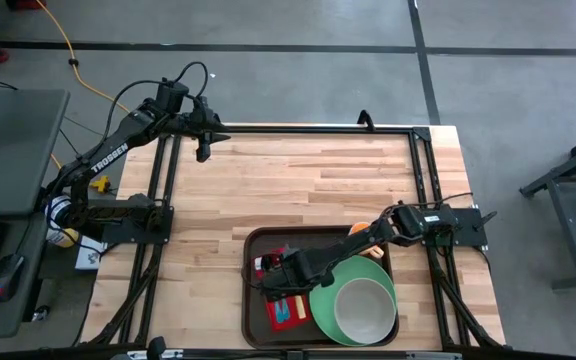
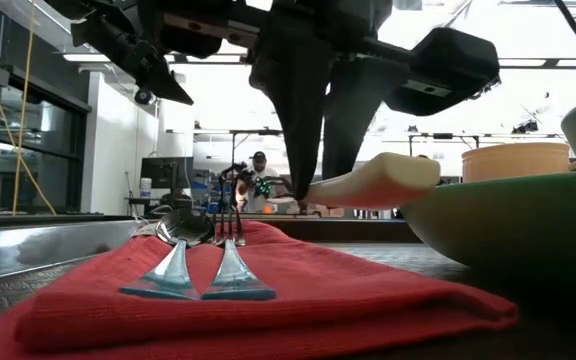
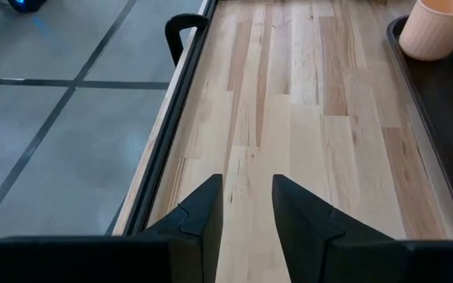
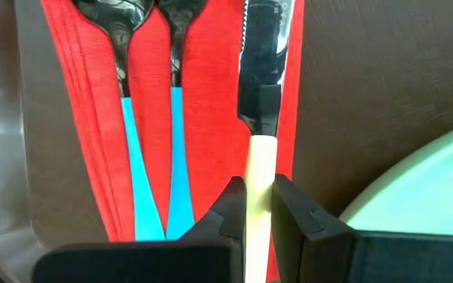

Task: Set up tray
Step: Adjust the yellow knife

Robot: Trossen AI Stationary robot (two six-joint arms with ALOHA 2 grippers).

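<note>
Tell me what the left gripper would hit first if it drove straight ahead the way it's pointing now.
Probably nothing soon: the left gripper points along bare wooden table. The peach cup on the tray sits off to one side of that line, though depth is hard to judge.

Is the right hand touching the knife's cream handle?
Touching. The right wrist view shows the right hand with both fingers pressed against the knife handle, no gap.

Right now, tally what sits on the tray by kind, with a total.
Napkin, red: 1
Spoon, blue handle: 1
Fork, blue handle: 1
Knife, cream handle, clamped in the right gripper: 1
Plate, green: 1
Bowl: 1
Cup, orange: 1
Total: 7
</note>
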